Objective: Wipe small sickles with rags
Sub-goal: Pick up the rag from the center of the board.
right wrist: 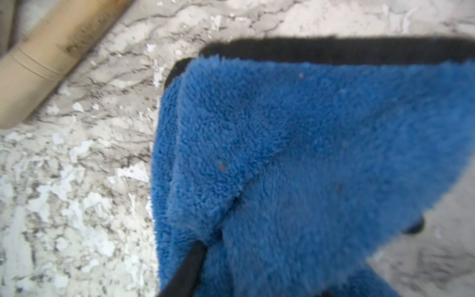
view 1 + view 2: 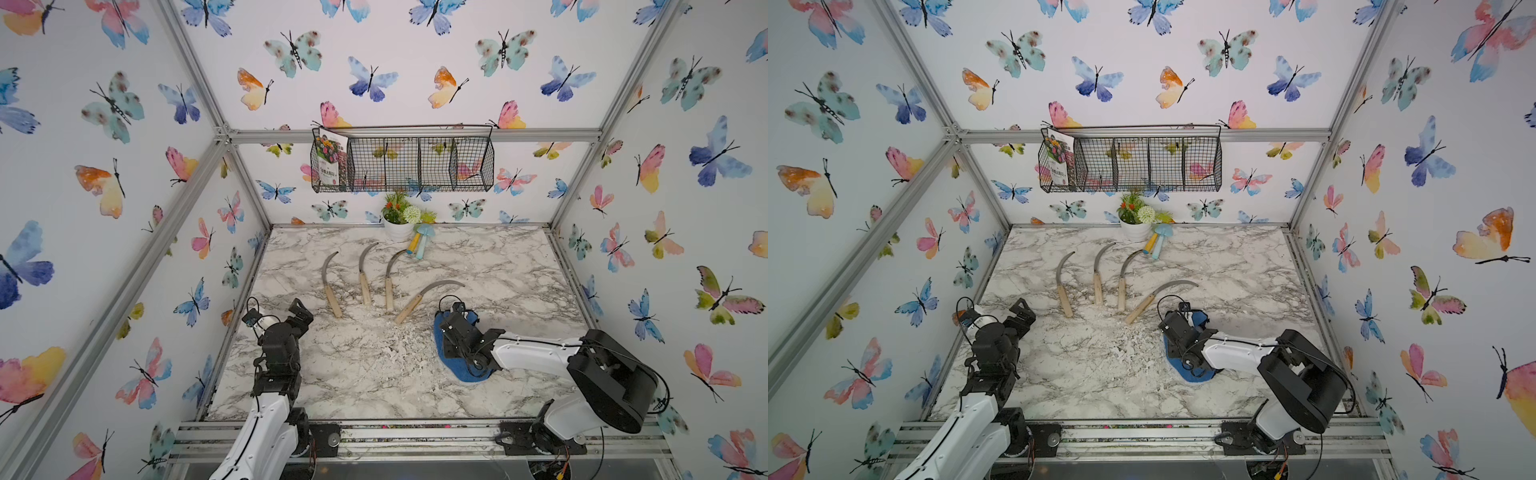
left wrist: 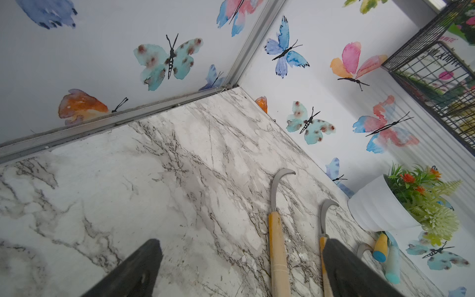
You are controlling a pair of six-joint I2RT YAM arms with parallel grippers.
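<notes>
The right gripper (image 2: 451,323) has one finger (image 1: 190,264) pressed into a raised fold of the blue rag (image 1: 295,144). The other finger is buried in the pile, and the pair are still closing on that fold. The rag lies near right on the table (image 2: 519,266). It looks soft, thick and light and will likely sag, so a deep bite suits it. Just left lies the nearest sickle (image 2: 419,300), stiff and thin-edged, and safest held by its wooden handle (image 2: 405,314). Near left, the left gripper (image 3: 241,246) hangs with its fingers apart and empty.

Four small sickles (image 2: 1097,291) fanned on marble table (image 2: 1225,266), right tool (image 2: 1173,332) down on blue rag (image 2: 1200,374)
</notes>
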